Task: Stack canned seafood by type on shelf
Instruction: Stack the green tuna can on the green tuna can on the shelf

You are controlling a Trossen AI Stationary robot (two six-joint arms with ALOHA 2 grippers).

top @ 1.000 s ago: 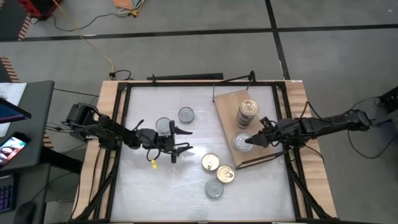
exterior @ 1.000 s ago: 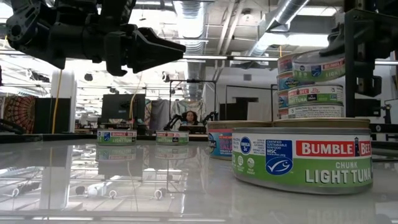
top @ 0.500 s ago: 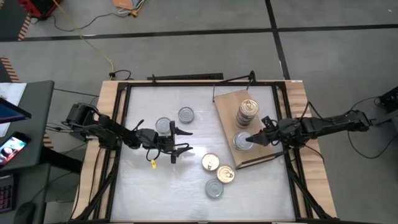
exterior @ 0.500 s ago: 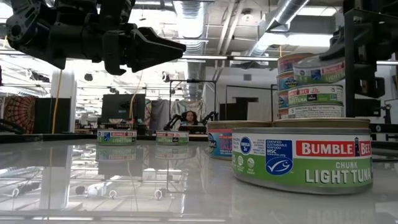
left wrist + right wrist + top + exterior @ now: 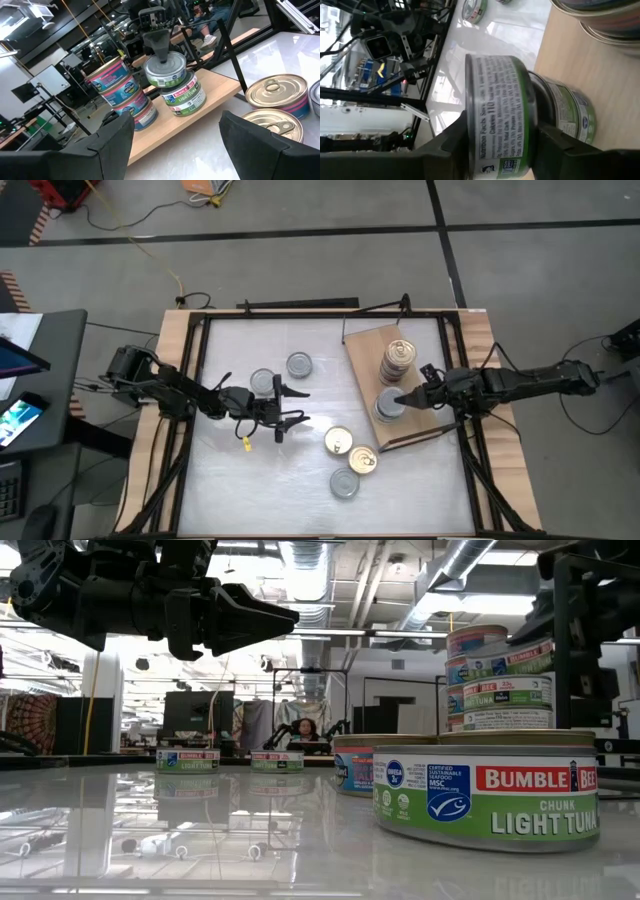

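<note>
The job looks roughly half done: on the shelf [image 5: 404,395] at the table's three o'clock side stands a tall pink-labelled stack [image 5: 397,361], and the right gripper [image 5: 402,400], clamped on a green-labelled tin [image 5: 501,130], holds it over two stacked matching green tins [image 5: 186,97] at the stack's six o'clock. Five tins are left on the white tabletop [image 5: 240,470]: two silver-lidded ones [image 5: 281,373] near ten o'clock of centre, and two gold-lidded [image 5: 350,451] plus one silver [image 5: 344,484] towards six o'clock. The left gripper [image 5: 288,406] hangs wide open and empty just beside the silver pair.

right fingers [image 5: 402,399] on silver tin [image 5: 388,406], shelf [image 5: 430,395] | tall stack [image 5: 396,362] beside | left arm [image 5: 185,395] mid-table
</note>
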